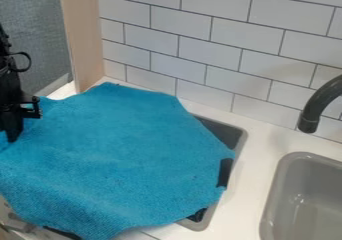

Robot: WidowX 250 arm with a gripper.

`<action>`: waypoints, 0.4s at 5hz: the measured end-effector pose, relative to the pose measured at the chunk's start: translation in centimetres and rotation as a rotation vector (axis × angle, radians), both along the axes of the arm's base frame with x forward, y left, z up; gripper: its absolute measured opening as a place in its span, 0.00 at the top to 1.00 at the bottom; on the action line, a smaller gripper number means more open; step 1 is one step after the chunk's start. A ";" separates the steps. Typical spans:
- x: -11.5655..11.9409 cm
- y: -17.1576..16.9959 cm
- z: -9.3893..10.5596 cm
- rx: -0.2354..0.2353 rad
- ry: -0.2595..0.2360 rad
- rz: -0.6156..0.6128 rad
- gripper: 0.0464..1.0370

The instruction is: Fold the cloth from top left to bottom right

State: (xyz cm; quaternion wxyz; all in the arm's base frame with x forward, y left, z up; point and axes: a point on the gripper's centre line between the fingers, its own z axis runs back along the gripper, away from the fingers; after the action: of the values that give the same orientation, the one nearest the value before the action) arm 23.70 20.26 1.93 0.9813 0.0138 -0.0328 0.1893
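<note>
Laterally, cloth (pixel 127 149) spreads mainly right of and below claw (pixel 12 133), left edge beside it; fold should run lower right from claw. Claw state: not determinable.

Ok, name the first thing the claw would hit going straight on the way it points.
Pointing down, the claw would likely meet the blue cloth first, at the picture's left; whether they touch now is unclear.

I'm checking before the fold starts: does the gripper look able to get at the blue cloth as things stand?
Probably yes: the gripper is already down at the left part of the blue cloth, and I see nothing lying over the fabric there to block it.
</note>
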 end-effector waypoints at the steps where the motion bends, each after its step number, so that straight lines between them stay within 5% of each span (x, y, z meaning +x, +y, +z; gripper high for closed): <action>1: 0.5 -1.3 1.1 -0.034 -0.026 -0.022 0.99; 2: 1.4 -3.1 1.9 -0.075 -0.046 -0.060 0.99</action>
State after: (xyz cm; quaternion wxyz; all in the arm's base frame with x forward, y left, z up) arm 25.10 17.20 3.84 0.9853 -0.0285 -0.0485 0.1612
